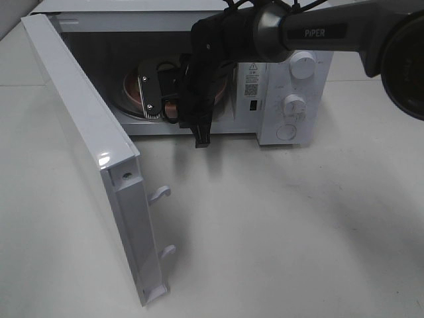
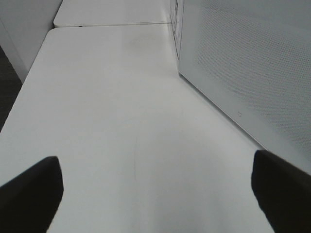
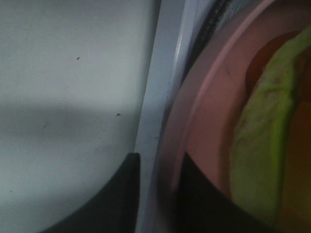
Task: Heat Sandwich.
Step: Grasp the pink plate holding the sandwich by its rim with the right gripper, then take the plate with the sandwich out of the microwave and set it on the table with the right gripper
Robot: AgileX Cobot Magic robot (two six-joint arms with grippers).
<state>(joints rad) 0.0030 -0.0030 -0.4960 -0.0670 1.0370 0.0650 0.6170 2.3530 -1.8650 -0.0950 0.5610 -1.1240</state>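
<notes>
The sandwich (image 3: 262, 145) shows only its green lettuce edge and a bit of red filling; it lies on a round pink plate (image 3: 204, 121) inside the open microwave (image 1: 291, 79). My right gripper (image 3: 158, 194) reaches into the oven cavity, its two dark fingers parted around the plate's rim near the cavity's front sill. From the high camera the right gripper (image 1: 159, 106) covers most of the plate (image 1: 131, 89) and hides the sandwich. The left gripper (image 2: 155, 194) is open over bare table beside the microwave door (image 2: 243, 63), holding nothing.
The microwave door (image 1: 86, 132) stands swung wide toward the left front, with its two latch hooks (image 1: 162, 192) pointing right. Knobs (image 1: 303, 65) are on the panel at the right. White tabletop (image 1: 285, 232) spreads in front of the oven.
</notes>
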